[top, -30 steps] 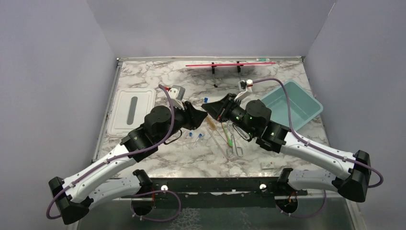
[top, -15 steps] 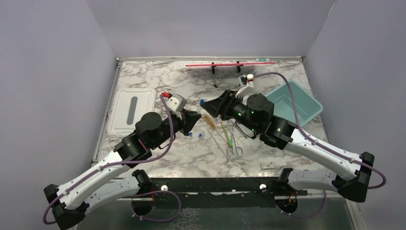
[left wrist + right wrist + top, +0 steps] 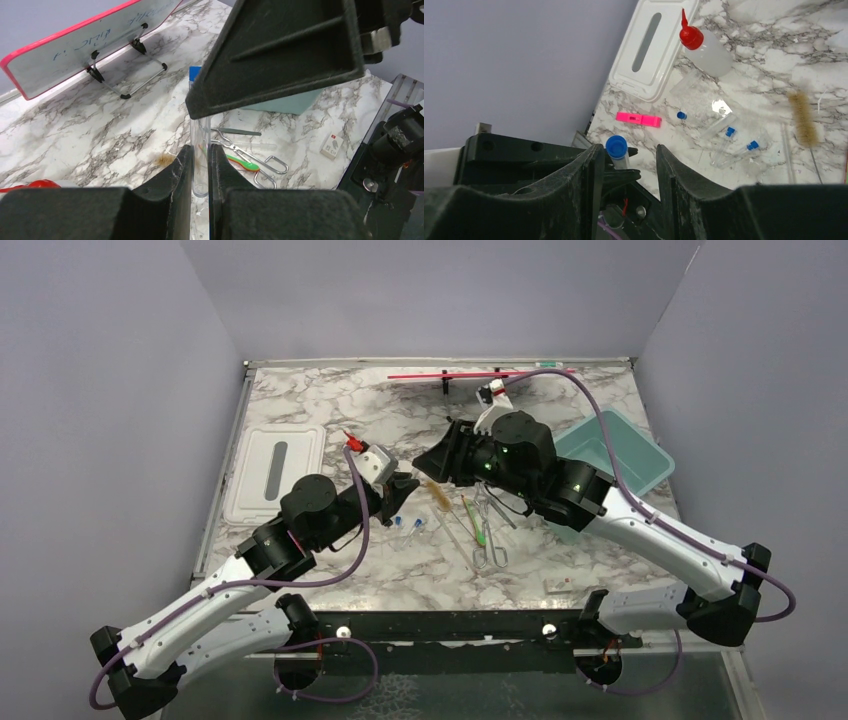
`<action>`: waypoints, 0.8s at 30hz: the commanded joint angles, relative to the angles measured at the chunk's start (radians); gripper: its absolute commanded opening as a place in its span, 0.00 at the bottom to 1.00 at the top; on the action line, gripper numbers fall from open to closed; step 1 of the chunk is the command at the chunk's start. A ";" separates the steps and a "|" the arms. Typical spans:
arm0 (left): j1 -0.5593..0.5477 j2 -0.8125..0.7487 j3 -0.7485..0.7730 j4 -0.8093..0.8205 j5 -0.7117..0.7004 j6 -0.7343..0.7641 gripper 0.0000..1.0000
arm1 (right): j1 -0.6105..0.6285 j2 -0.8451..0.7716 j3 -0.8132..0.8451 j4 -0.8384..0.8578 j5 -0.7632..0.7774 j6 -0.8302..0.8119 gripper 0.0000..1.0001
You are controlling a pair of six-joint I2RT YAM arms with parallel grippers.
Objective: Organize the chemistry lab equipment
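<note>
Mid-handover, by the look of it, above the middle of the worktop (image 3: 420, 565): pinching the blue-capped tube (image 3: 201, 142) with the left fingers (image 3: 181, 200), right fingers (image 3: 574, 190) spread around its cap, next needing the right closed before the left lets go.

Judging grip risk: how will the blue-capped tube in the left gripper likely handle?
The blue-capped tube looks smooth and clear, so probably light and slippery in the left gripper. It is round, so it would likely roll if laid down.
</note>
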 commanded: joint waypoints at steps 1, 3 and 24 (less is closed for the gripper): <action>0.001 -0.015 -0.006 0.010 0.025 0.028 0.01 | -0.007 0.019 0.046 -0.088 -0.021 -0.003 0.43; 0.000 -0.017 -0.009 0.007 0.025 0.028 0.01 | -0.011 0.013 0.035 -0.071 -0.026 0.000 0.37; 0.000 -0.041 -0.015 -0.053 -0.115 -0.002 0.36 | -0.023 0.048 0.042 0.027 -0.058 -0.128 0.20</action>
